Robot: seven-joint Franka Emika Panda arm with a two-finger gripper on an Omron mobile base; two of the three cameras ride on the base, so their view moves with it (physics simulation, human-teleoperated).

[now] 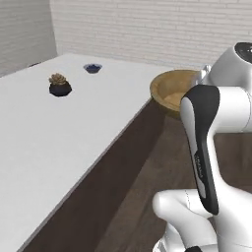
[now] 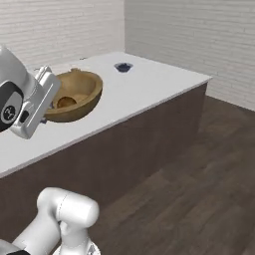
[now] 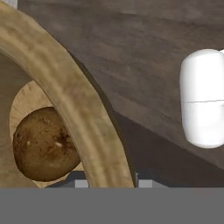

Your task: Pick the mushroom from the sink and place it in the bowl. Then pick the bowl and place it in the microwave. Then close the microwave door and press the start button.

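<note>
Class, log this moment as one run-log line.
stage: carrying bowl | tool: shut on bowl rim | mushroom: inside bowl | bowl: tilted, above counter

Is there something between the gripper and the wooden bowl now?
Nothing visible. In the hand view the bowl rim runs down between the fingertips, so the gripper already straddles it. The mushroom lies inside.

White brick walls meet in a corner behind the white-topped table; dark wood floor runs beside the table's brown front.
</note>
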